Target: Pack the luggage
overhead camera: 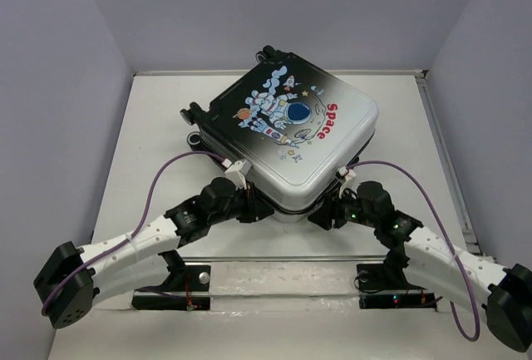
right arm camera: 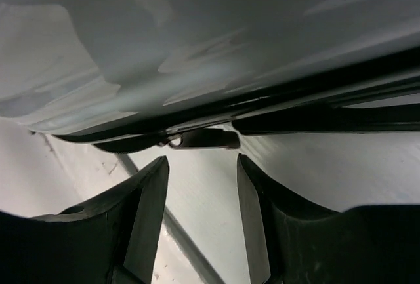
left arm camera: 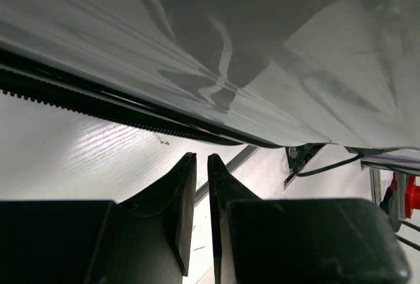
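Both my arms stretch low across the table (overhead camera: 158,127), meeting at the near corner of the luggage (overhead camera: 287,131). My left claw (left arm camera: 202,157) sits under its rim below the zipper teeth (left arm camera: 65,97), pinched to a thin slit with nothing in it. My right claw (right arm camera: 200,159) stands half spread and empty, just short of the zipper pull (right arm camera: 203,140). The luggage lies flat mid-table, closed, its contents hidden, print up. It is turned diagonally, with its wheels (overhead camera: 193,113) to the left.
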You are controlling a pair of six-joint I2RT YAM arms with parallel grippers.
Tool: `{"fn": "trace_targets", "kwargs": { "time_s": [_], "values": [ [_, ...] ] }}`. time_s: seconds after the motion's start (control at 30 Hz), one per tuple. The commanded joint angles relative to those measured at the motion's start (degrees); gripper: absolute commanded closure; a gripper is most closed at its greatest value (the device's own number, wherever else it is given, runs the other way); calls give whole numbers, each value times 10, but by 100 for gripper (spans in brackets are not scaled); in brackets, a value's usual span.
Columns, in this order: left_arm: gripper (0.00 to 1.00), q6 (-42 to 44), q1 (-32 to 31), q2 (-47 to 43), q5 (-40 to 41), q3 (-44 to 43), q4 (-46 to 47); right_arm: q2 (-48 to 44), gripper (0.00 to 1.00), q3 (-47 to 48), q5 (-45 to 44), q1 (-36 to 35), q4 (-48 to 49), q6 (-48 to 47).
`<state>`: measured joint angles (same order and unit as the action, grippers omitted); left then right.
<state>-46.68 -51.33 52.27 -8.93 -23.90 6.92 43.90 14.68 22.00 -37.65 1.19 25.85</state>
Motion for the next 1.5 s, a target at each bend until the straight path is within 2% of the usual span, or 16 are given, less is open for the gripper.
{"fn": "trace_targets", "kwargs": {
  "time_s": [0.0, 0.23, 0.67, 0.9, 1.03, 1.2, 1.4, 1.47],
  "values": [
    [76, 7, -3, 18, 0, -38, 56, 13, 47, -6, -107, -32, 117, -34],
    [77, -3, -3, 5, 7, -31, 52, -25, 46, -35, -173, -43, 158, -48],
    [77, -12, -3, -8, 24, -20, 53, -103, 51, -67, -164, -53, 217, -67],
    [77, -17, -4, -10, 30, -15, 59, -32, 52, -53, -151, -53, 261, -69],
    [78, -16, -4, -10, 31, -14, 64, -35, 61, -70, -162, -53, 297, -61],
    [78, -14, -5, -2, 29, -13, 73, -36, 66, -78, -173, -53, 317, -54],
    [78, -17, -6, 6, 26, -13, 88, -14, 82, -89, -184, -53, 357, -41],
    [78, -18, -8, 13, 24, -16, 98, -14, 91, -95, -188, -53, 376, -30]
  ]
}}
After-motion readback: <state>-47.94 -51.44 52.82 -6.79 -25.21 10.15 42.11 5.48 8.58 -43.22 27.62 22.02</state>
